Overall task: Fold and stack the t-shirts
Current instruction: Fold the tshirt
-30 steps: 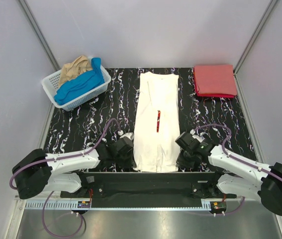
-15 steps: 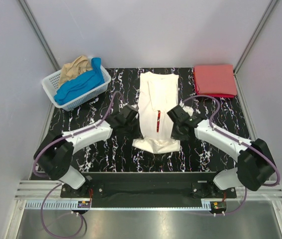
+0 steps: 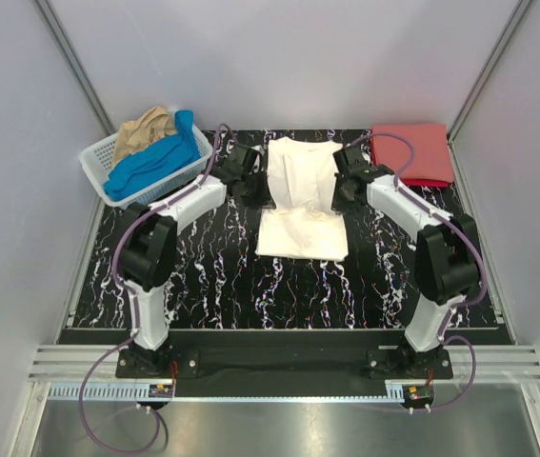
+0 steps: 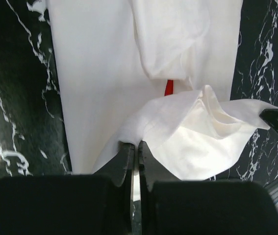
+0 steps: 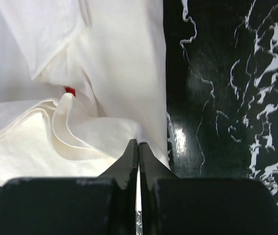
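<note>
The white t-shirt (image 3: 301, 200) lies at the table's middle back, its hem end doubled over toward the collar, the red print almost hidden. My left gripper (image 3: 255, 181) is shut on the shirt's left hem corner (image 4: 134, 144). My right gripper (image 3: 341, 186) is shut on its right hem corner (image 5: 138, 141). A sliver of the red print (image 4: 168, 88) shows under the fold, also in the right wrist view (image 5: 70, 91). The folded red t-shirt (image 3: 411, 153) lies at the back right. The blue t-shirt (image 3: 155, 160) and tan t-shirt (image 3: 143, 129) sit in the basket.
The white lattice basket (image 3: 100, 162) stands at the back left corner. The black marbled table (image 3: 279, 295) is bounded by grey walls on three sides. Both arms stretch far across the table.
Both grippers have carried the white shirt's hem from the near edge toward the back, folding the lower half over the upper half and covering the red print.
</note>
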Controlling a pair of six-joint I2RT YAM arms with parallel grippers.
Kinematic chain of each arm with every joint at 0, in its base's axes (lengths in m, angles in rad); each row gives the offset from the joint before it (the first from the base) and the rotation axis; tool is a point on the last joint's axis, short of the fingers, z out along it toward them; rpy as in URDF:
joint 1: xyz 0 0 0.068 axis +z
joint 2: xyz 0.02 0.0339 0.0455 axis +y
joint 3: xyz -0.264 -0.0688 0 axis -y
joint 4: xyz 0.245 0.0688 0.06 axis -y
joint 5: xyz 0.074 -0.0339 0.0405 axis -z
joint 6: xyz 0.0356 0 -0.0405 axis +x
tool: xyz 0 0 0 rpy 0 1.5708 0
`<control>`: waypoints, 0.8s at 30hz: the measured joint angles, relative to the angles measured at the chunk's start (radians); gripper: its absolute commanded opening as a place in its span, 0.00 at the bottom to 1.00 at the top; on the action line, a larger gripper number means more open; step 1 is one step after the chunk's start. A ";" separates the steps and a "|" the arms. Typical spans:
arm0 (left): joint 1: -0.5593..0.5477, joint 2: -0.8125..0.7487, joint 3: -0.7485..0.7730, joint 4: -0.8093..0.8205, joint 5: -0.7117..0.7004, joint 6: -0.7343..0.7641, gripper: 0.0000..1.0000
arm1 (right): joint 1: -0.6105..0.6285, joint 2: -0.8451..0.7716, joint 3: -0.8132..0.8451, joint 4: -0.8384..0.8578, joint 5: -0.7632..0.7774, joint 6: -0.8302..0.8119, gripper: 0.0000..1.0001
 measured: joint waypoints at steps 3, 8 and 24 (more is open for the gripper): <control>0.034 0.077 0.078 -0.002 0.040 0.020 0.00 | -0.040 0.074 0.082 0.003 -0.034 -0.038 0.00; 0.081 0.142 0.142 -0.023 0.082 0.042 0.00 | -0.082 0.124 0.168 0.005 -0.096 -0.069 0.00; 0.153 0.340 0.356 0.006 0.137 0.062 0.46 | -0.174 0.401 0.475 -0.005 -0.217 -0.135 0.29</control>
